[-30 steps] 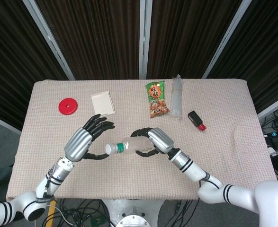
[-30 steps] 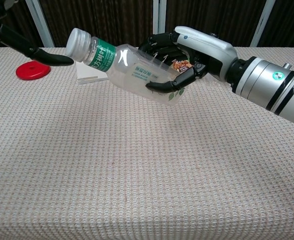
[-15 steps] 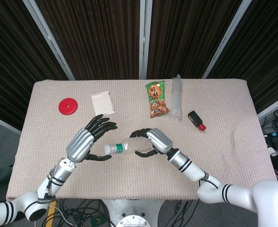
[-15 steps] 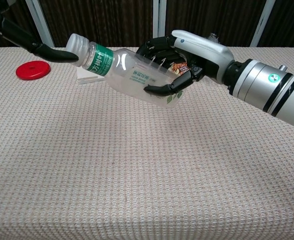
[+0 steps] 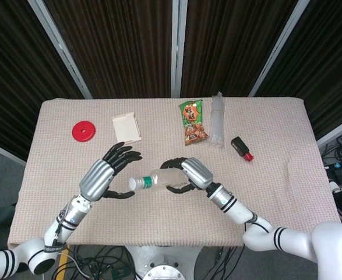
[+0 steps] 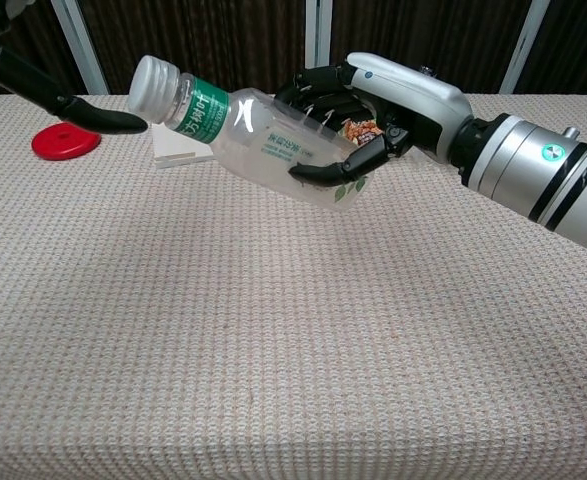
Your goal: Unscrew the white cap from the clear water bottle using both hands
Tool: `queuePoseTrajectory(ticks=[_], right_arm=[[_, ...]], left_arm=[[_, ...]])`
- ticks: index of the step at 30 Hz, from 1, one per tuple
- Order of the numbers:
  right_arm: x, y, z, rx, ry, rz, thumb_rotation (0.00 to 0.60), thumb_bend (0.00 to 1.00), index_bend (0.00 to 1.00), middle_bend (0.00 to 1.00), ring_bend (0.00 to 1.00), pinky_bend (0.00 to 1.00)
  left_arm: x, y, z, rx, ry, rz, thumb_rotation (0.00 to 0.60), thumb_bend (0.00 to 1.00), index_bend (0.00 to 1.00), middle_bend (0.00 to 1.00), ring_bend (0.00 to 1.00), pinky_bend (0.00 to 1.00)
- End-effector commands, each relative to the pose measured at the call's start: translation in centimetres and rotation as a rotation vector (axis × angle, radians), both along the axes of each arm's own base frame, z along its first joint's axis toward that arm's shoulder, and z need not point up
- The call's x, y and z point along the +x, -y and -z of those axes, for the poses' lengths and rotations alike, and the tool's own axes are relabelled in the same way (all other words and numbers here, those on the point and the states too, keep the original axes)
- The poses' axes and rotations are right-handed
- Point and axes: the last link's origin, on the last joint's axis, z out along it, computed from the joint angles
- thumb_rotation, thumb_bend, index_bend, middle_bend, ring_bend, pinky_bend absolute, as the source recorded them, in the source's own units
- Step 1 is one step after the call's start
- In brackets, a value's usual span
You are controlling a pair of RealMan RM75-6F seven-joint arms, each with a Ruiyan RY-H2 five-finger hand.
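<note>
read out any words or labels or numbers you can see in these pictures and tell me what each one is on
Clear water bottle, green label band: white characters, too blurred to read.
Clear water bottle, lower body: small green print, too small to read.
Green snack packet: printed characters, too small to read.
Round green mark on the right arm's silver forearm: a symbol, no legible text.

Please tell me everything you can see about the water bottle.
The bottle is clear plastic and looks empty, with a green label near its neck and a ribbed white cap still on. It is held above the table, tilted, cap end higher. The right hand grips its body. A finger of the left hand reaches close to the cap; contact is unclear.
</note>
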Motion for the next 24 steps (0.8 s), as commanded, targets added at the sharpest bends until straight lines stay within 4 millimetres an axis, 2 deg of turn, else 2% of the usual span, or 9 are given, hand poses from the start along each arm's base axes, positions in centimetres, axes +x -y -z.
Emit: queuePoseTrajectory(ticks=[1,12,24], right_arm=[[0.06,-0.02,0.21,0.005,-0.002,0.001,0.600,0.46,0.63,0.53,0.38,0.45],[0.30,0.06,0.78,0.013,-0.009,0.002,0.600,0.46,0.63,0.53,0.38,0.45],[0.06,0.03,-0.05,-0.002,0.000,-0.002,0.600,0.46,0.63,0.53,0.38,0.46]], left_arm=[[0.23,-0.01,0.02,0.000,0.008,0.006,0.600,0.00,0.18,0.16,0.08,0.04],[0.92,0.19,-0.27,0.006,0.025,0.025,0.600,0.00,0.18,0.16,0.08,0.04],[0.27,0.15,0.04,0.011,-0.002,0.004,0.600,0.00,0.18,0.16,0.08,0.04]])
